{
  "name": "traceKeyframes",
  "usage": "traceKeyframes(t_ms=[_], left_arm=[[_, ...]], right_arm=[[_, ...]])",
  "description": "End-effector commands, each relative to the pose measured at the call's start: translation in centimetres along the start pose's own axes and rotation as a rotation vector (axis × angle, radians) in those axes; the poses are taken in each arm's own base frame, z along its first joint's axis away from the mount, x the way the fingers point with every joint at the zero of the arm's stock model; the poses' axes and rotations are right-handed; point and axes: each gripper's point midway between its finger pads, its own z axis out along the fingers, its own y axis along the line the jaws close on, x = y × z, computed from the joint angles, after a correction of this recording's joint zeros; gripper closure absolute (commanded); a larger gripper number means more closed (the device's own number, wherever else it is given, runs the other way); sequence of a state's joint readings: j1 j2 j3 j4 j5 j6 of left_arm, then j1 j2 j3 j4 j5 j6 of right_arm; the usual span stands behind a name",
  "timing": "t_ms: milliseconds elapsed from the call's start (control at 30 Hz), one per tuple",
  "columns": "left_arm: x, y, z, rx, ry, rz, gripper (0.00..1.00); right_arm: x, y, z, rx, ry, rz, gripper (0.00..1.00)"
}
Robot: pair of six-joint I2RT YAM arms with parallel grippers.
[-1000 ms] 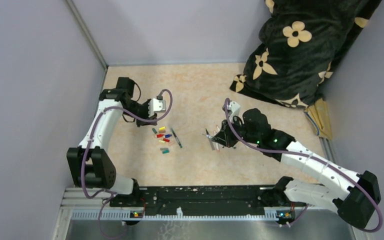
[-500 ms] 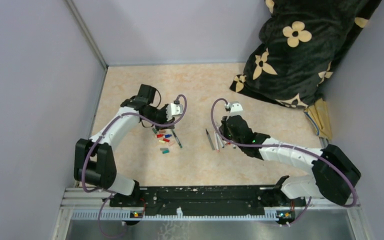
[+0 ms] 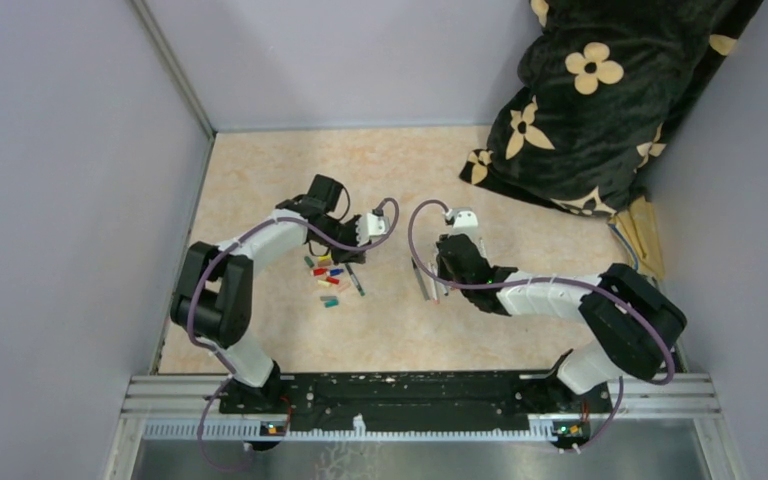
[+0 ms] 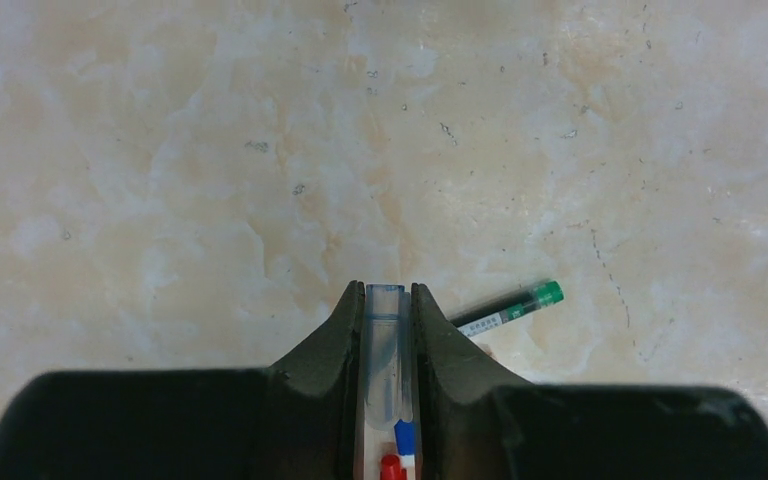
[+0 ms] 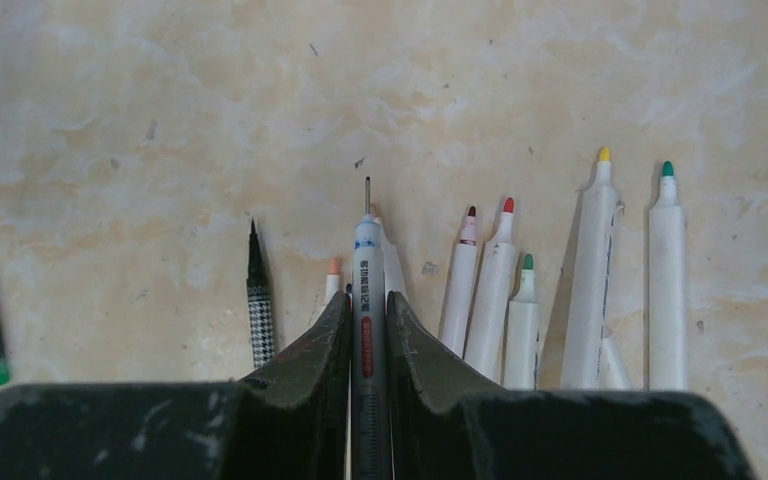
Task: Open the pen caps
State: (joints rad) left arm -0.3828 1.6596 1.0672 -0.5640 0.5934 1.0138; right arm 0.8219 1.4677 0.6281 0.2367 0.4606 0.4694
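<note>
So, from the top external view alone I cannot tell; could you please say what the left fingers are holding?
Observer: The left fingers are shut on a clear cap.
Operator: Thank you; and the right fingers?
Observer: The right fingers grip a grey pen whose needle tip is bare.
Operator: Are the pens beside it uncapped?
Observer: Yes, the white pens to its right show bare coloured tips.

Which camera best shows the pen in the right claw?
Right wrist view: the pen sits large in the right gripper, needle tip bare. Top view: too small to tell. Left wrist view: absent.
</note>
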Motion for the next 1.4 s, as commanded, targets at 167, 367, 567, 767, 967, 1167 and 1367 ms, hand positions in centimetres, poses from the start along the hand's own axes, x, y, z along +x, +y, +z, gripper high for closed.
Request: traceKeyframes(t_ms=[167,367,567,767,967,1167,1367], left_arm=[[-0.1,0.1,2.6,0.008,0.009,0.007,0.96],[0.5,-0.3,3.2,0.015,0.012,-0.001,0.84],[0.9,-0.7,3.8,0.038,0.017,-0.036,0.79],[1.7,-1.2,4.2,0.057,0.033,-0.054,0.7],[1.8,-1.5,4.1,0.071,0.04,-0.053,0.6],[-0.3,-1.1,2.2,0.067,0.015,-0.052,0.48],[-5.3,0.9,-4.4,-0.036,-0.077,-0.038,0.23]], right_arm=[[2.0,-0.7,0.8,0.001,0.038,0.035,0.8],[2.5,-0.7,0.6,-0.024,0.06,0.059,0.67],[1.8,-0.2,0.0,-0.06,0.046,0.104,0.67],[-1.0,0.9,-1.5,-0.124,-0.008,0.142,0.66],[-3.9,1.7,-3.4,-0.172,-0.05,0.154,0.65],[-4.6,1.6,-4.7,-0.195,-0.064,0.157,0.64],[-4.1,2.9,-5.0,-0.268,-0.048,0.115,0.62]])
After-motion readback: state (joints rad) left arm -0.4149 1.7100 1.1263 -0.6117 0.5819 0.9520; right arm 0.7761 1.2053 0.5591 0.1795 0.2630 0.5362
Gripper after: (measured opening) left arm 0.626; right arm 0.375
